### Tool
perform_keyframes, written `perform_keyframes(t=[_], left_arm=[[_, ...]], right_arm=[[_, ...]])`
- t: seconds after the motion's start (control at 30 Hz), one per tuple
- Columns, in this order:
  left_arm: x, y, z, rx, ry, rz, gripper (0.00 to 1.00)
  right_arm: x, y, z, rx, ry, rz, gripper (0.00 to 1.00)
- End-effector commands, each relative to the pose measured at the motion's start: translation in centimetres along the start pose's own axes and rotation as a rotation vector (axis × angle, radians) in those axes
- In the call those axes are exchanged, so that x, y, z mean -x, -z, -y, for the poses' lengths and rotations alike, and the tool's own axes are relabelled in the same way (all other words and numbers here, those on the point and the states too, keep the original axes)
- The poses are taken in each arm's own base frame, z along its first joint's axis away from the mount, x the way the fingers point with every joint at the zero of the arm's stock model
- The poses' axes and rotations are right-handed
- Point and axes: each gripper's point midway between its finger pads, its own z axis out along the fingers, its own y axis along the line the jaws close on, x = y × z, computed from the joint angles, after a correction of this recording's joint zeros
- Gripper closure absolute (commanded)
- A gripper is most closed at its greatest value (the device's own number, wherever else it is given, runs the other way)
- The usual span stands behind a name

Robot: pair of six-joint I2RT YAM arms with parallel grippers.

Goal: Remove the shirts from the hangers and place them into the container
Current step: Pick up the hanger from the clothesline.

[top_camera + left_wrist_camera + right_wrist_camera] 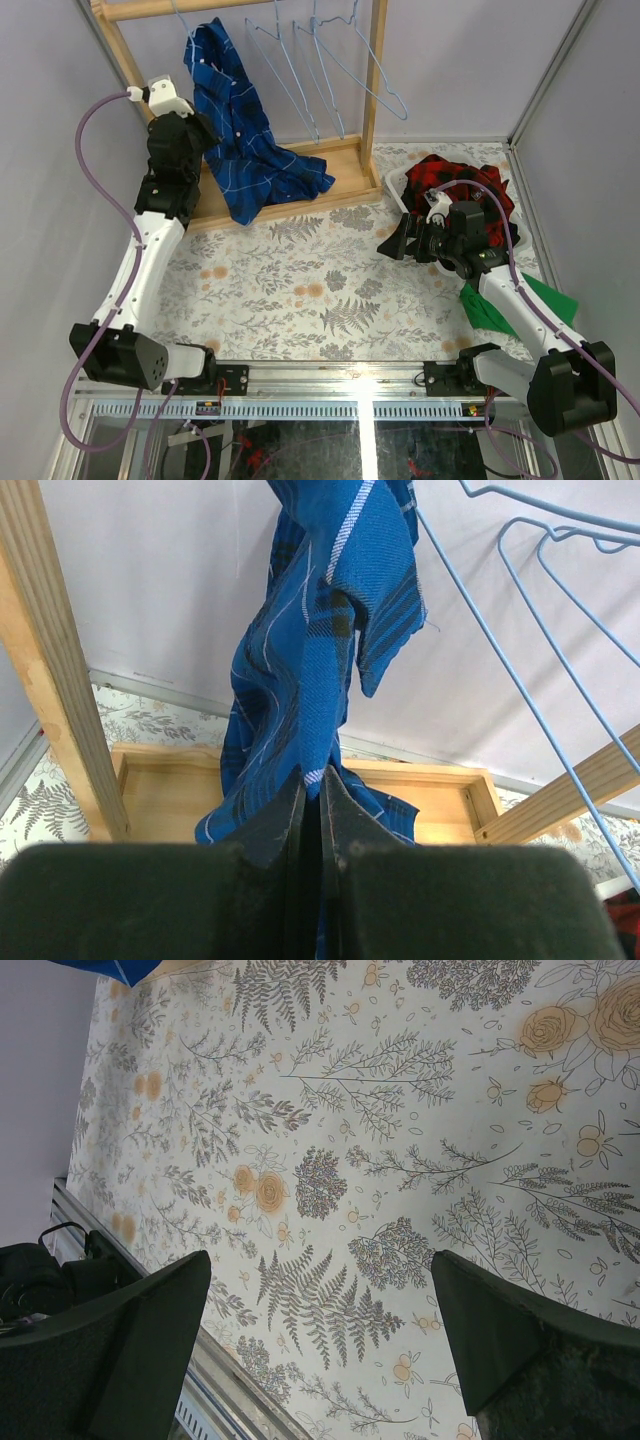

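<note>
Two arms at work over a table covered in a floral-print cloth (pixel 300 285).

Left arm reaches up and back to the light wooden rack (pixel 372 95) at the far left. Left gripper (pixel 312 780) is pinched together on a fold of the blue plaid shirt with thin white lines (pixel 235 120). In the wrist view the fabric runs straight down into the seam between the dark fingers (pixel 270 825). The shirt hangs from the top rail near the left post. Its lower part spills over the rack's wooden base (pixel 345 160), the hem lying just short of the floral cloth. A thin wire hook shows above the collar. Whether the shirt sits fully on it I cannot tell.

Three bare light-blue wire hangers (pixel 325 80) hang on the same rail to the right of the shirt, close together and apart from it.

Right arm is low on the right side. Right gripper (pixel 390 243) has its jaws spread wide, gripping nothing and pointing left across the table. Its own camera shows only fern and rose print between the two fingers (pixel 140 1330).

White plastic basket (pixel 393 185) sits far right, just behind that gripper, mostly covered by the red-and-black plaid shirt (pixel 450 178) heaped in it.

Flat green cloth (pixel 535 300) lies under the right forearm, near the right edge.

Small coloured tag (pixel 207 407) on the front metal rail by the left base; its print is too small to read.
</note>
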Motion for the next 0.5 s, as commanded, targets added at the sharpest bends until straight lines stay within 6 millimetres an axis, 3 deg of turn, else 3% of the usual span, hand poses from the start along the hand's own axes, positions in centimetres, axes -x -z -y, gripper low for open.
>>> perform_keyframes(t=[0.0,0.47], left_arm=[[6.5,1.4,0.8,-0.034,0.080,0.241,1.00],[8.0,3.0,1.0,-0.061,0.089,0.309,1.00]], right_arm=[[2.0,0.3,-1.3,0.025,0.039,0.043,0.01],[1.9,0.2,-1.2,0.022,0.037,0.035,0.01]])
